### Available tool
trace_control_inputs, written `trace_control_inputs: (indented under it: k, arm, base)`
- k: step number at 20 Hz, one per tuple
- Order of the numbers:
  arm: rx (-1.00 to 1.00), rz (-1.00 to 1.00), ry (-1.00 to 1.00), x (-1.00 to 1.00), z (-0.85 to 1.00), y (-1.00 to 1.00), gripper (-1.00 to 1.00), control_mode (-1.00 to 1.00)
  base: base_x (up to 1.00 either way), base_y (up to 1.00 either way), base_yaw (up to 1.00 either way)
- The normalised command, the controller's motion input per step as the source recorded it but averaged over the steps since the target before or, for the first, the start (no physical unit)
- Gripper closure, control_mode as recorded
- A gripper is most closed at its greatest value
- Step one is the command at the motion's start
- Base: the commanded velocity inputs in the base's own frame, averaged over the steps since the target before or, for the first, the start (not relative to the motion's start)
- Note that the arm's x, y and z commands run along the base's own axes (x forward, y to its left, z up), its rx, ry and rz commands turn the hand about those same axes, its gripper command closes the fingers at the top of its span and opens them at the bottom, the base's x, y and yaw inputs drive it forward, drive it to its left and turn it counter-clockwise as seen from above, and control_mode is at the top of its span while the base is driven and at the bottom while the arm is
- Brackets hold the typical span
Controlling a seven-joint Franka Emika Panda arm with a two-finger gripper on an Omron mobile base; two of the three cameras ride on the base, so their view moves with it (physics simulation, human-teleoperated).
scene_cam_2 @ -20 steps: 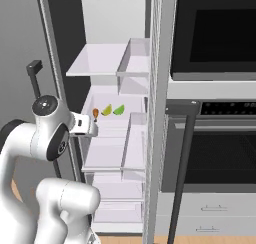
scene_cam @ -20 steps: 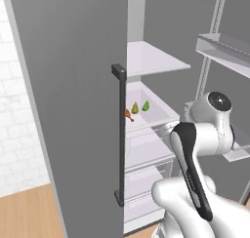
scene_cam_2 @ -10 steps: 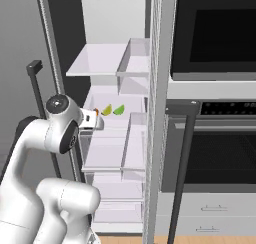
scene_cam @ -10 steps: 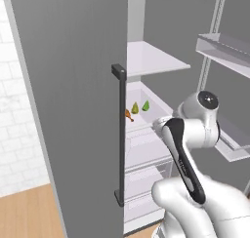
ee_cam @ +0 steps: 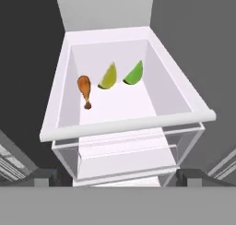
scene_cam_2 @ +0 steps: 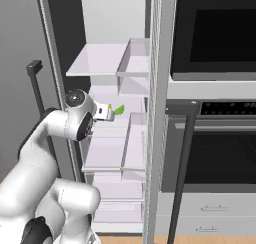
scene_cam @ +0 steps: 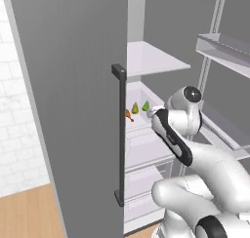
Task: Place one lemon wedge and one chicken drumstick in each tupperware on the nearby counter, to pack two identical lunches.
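White plastic drawer point(ee_cam: 124, 123) in the fridge holds a drumstick point(ee_cam: 84, 89) at its left and two wedges point(ee_cam: 120, 74) mid-back. Gripper point(ee_cam: 118, 177), fingers spread and empty, hovers before the drawer's front rim. Seemingly fetching: next, reach over the rim and pinch one piece.

Open-topped fridge bin point(ee_cam: 124, 123), low front rim, shelf point(scene_cam: 156, 59) well overhead.

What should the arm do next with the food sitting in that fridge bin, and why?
Probably push the gripper forward and down toward the chicken drumstick. Its jaws stand open and hold nothing, short of the white bin, where the drumstick lies beside a lemon wedge and a lime wedge, apart from them and nearest the left wall.
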Motion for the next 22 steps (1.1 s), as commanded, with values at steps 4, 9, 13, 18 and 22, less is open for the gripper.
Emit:
trace_control_inputs:
  k: [4,9,13,18,22]
  arm:
    - [0.00,-0.14,0.00,0.69,-0.06,0.00,-1.00,-1.00]
    - [0.00,-0.08,0.00,0.53,-0.09,0.00,-1.00,-1.00]
    - [0.00,-0.02,0.00,0.40,-0.24,-0.03,-1.00,-1.00]
    - [0.00,-0.01,0.00,0.48,-0.23,-0.05,-1.00,-1.00]
    - [0.00,0.00,0.00,0.51,-0.17,-0.06,-1.00,-1.00]
  base:
    - [0.00,0.00,0.00]
    - [0.00,0.00,0.00]
    - [0.00,0.00,0.00]
    - [0.00,0.00,0.00]
    - [0.00,0.00,0.00]
